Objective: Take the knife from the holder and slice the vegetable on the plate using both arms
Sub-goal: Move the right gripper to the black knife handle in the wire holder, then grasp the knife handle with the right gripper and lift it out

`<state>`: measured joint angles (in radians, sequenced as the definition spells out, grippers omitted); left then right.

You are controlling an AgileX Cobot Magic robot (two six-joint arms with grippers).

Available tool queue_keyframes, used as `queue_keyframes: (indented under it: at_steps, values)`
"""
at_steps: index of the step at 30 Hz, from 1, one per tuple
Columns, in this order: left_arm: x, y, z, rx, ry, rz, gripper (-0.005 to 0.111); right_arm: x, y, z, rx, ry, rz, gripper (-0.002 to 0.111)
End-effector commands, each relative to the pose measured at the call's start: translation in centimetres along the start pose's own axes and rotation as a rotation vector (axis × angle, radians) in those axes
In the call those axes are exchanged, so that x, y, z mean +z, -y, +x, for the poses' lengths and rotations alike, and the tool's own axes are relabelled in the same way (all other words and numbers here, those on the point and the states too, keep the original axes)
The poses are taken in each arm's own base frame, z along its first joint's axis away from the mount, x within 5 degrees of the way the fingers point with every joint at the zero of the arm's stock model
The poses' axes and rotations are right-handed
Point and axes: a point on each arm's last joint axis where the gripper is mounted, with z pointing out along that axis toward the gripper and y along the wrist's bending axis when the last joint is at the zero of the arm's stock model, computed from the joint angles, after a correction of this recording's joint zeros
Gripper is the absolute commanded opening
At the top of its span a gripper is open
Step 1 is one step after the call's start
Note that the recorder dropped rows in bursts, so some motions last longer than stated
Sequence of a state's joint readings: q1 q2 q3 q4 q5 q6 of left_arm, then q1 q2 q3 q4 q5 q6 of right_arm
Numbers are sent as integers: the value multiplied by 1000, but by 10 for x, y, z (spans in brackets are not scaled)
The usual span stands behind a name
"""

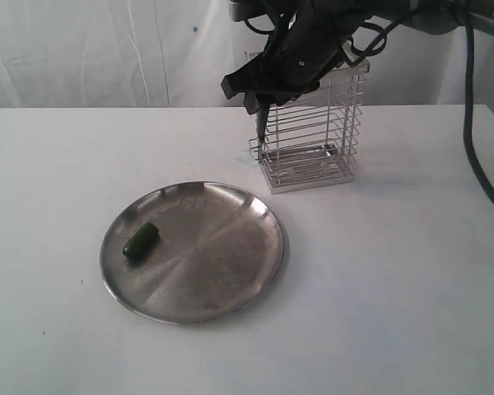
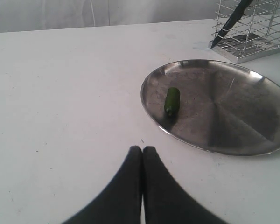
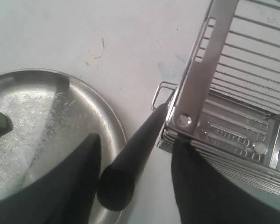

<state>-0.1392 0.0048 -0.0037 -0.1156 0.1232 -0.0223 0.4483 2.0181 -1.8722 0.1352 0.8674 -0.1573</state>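
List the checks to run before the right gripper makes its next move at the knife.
1. Knife handle between the right gripper fingers: ok.
2. Right gripper closed on knife: not ok, a gap shows on each side.
3. Knife free of holder: cannot tell, it leans at the corner.
4. Vegetable lying on plate: ok.
5. Left gripper shut and off the plate: ok.

The slim black knife (image 3: 130,154) stands tilted, tip down at the silver wire holder's (image 1: 317,140) lower corner, handle between my right gripper's (image 3: 136,140) parted fingers. The stubby green vegetable (image 1: 141,240) lies flat near the shiny round plate's (image 1: 230,288) left rim.
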Motion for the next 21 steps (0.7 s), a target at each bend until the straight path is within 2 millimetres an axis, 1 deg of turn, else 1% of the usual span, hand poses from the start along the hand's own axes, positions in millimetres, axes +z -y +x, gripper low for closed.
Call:
queue_keyframes:
  at_steps: [1, 3, 4, 5, 6, 7, 9, 12, 14, 15, 16, 17, 21]
  values:
    - [0, 0, 1, -2, 4, 6, 0, 6, 1, 1, -3, -14, 8, 45]
    - [0, 0, 1, -2, 4, 6, 0, 8, 1, 2, -4, -16, 10, 40]
    - [0, 0, 1, -2, 4, 6, 0, 8, 2, 2, -7, -17, 14, 34]
    - [0, 0, 1, -2, 4, 6, 0, 7, 2, 2, -6, -17, 16, 30]
    - [0, 0, 1, -2, 4, 6, 0, 7, 2, 2, 0, -16, 22, 21]
    - [0, 0, 1, -2, 4, 6, 0, 7, 3, 2, 13, -17, 31, 17]
    - [0, 0, 1, -2, 4, 6, 0, 7, 7, 1, 39, -7, 69, 0]
    - [0, 0, 1, -2, 4, 6, 0, 0, 8, -4, 48, 36, 85, 0]
    - [0, 0, 1, -2, 4, 6, 0, -13, 7, -10, 60, 71, 86, 0]
    - [0, 0, 1, -2, 4, 6, 0, -26, 6, -15, 61, 95, 87, 0]
    - [0, 0, 1, -2, 4, 6, 0, -32, 5, -16, 62, 101, 87, 0]
    - [0, 0, 1, -2, 4, 6, 0, -43, 4, -17, 62, 98, 86, 0]
    - [0, 0, 1, -2, 4, 6, 0, -64, 3, -17, 56, 93, 93, 0]
